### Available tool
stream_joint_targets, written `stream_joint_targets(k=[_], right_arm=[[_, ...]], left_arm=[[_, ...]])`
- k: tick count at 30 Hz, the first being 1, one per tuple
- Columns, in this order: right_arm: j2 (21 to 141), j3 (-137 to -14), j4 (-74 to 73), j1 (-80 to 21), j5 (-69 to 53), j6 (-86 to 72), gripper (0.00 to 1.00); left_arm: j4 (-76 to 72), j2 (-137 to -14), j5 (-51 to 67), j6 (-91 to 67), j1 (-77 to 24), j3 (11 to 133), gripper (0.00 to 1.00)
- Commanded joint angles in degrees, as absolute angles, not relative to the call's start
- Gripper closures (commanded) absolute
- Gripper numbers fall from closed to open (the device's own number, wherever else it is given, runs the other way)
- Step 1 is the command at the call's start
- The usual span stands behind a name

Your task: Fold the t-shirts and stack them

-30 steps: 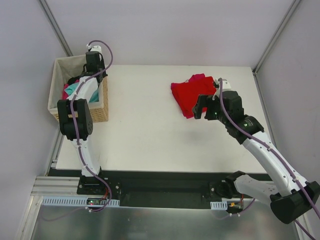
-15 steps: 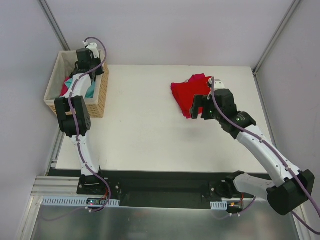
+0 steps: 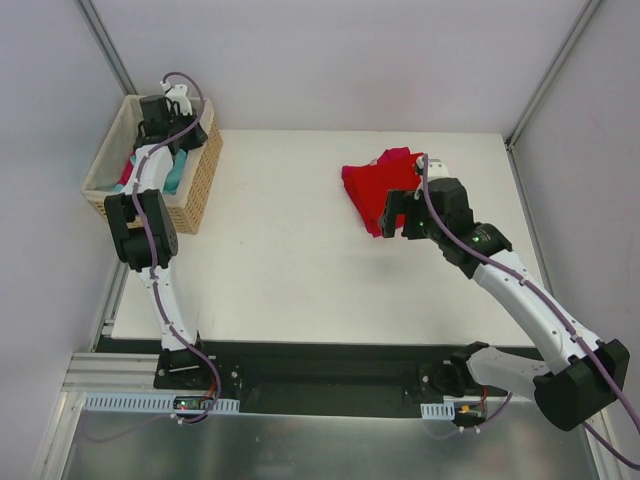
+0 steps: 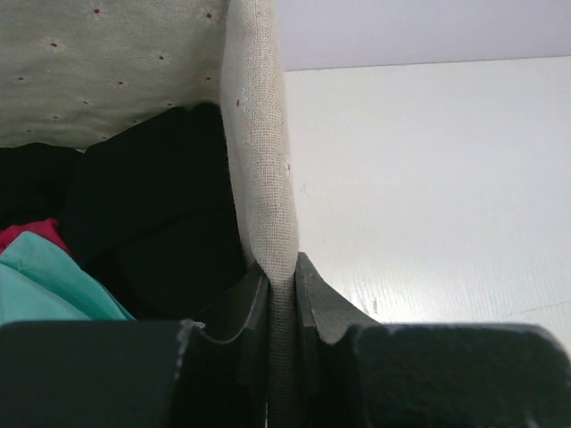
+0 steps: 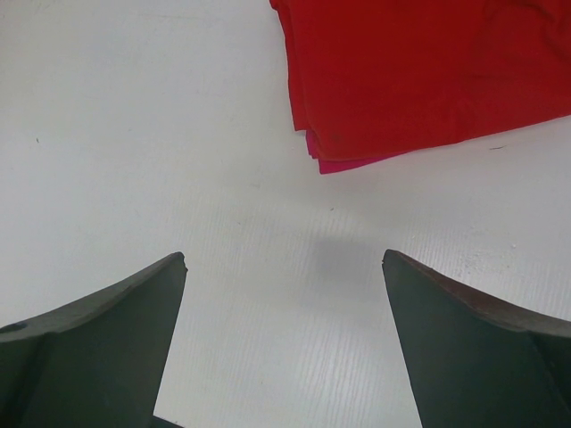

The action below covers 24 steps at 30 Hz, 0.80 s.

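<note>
A folded bright red t-shirt [image 3: 372, 190] lies on a magenta one [image 3: 397, 155] at the back right of the table. In the right wrist view the red shirt [image 5: 419, 71] shows a magenta edge [image 5: 343, 166] beneath it. My right gripper [image 3: 392, 215] is open and empty just in front of this stack, over bare table [image 5: 284, 259]. My left gripper [image 3: 165, 118] is shut on the basket's beige lined rim [image 4: 263, 160], one finger inside and one outside [image 4: 282, 267]. Black [image 4: 161, 214], teal [image 4: 45, 285] and red [image 4: 22, 234] shirts lie in the basket.
The woven tan basket [image 3: 200, 180] stands at the table's back left corner, partly hanging over the left edge and turned at an angle. White table [image 3: 290, 250] lies between the basket and the stack. Grey walls and metal frame posts surround the table.
My left gripper has pulled the basket to the left and back, turning it. My right gripper shifted slightly left toward the stack's front edge, then held still.
</note>
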State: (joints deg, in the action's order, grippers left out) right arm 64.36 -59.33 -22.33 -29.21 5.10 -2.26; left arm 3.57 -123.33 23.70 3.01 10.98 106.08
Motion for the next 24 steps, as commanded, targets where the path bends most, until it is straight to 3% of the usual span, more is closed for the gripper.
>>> stream_joint_targets(k=[1,3,4,5,17,24], right_arm=[[64.33,-60.38,-20.39,-29.62,4.75,-2.20,0.03],[64.60,-60.29,-20.13,-29.79,4.75,-2.20,0.03],[64.69,-60.38,-20.04,-29.88,4.75,-2.20,0.03],[64.77,-60.55,-20.30,-29.88,5.09,-2.20,0.03],[63.46,-61.08,-20.65,-31.11,5.36,-1.49,0.03],[64.07,-61.26,-21.18,-32.17,7.11,-1.67,0.04]], left_arm=[[6.86,-126.82,27.25,5.19,13.80,108.37,0.95],[6.94,-127.09,27.60,4.40,13.89,109.07,0.83],[6.86,-127.09,27.42,2.92,13.80,109.16,0.47],[6.94,-127.00,27.51,2.55,13.80,109.33,0.02],[3.52,-111.55,24.87,-2.90,12.84,107.85,0.01],[3.34,-95.57,17.50,-0.53,4.41,101.18,0.01]])
